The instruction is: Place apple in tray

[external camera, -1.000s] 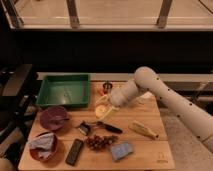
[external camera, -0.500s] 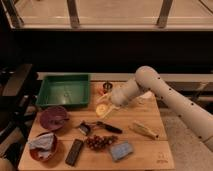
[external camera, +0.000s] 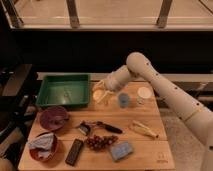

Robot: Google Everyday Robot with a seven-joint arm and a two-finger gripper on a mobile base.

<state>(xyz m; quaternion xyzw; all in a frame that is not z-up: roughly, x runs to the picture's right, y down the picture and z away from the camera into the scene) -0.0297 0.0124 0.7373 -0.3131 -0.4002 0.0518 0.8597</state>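
The green tray (external camera: pixel 64 91) sits at the back left of the wooden surface (external camera: pixel 150 152), and everything else is placed here by it. Just off the tray's right rim, the end effector (external camera: pixel 100 92) hangs high over the wood, its fingers pressed together on the apple (external camera: pixel 98 95), a pale yellow-orange round shape caught between them. The apple is right beside the tray's right edge, not inside it. The white arm (external camera: pixel 165 87) reaches in from the right side and bends down toward that spot.

Farther right of the tray, past the apple, stands a small bluish cup (external camera: pixel 123 100), and beyond it a pale round disc (external camera: pixel 144 92). In front of the tray's left half rests a dark-red bowl (external camera: pixel 54 118); nearer still, a second bowl (external camera: pixel 43 146) holds a crumpled light-blue cloth. In front of the tray's right corner lies a dark-handled tool (external camera: pixel 97 127). Nearer the front edge are a dark cluster of grapes (external camera: pixel 100 142), a black rectangular device (external camera: pixel 75 151) to their left and a blue sponge (external camera: pixel 121 150) to their right. A yellowish elongated item (external camera: pixel 143 129) lies well to the right of the tray, toward the front.
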